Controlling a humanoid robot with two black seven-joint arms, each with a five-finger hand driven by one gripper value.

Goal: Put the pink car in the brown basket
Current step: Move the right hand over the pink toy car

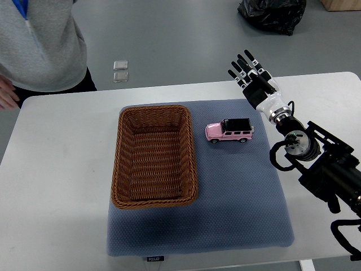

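Note:
A pink toy car [228,131] with a black roof rests on the blue-grey mat [225,197], just right of the brown wicker basket [123,164]. The basket holds nothing. My right hand [250,72] hovers above the table's far edge, up and to the right of the car, with its fingers spread and nothing in them. Its arm [316,164] reaches in from the right edge. The left arm does not show.
A person in a grey top [39,45] stands at the far left corner of the white table [56,186], one hand [7,93] at the edge. A black bag [272,14] and two small clear squares [120,70] lie on the floor beyond.

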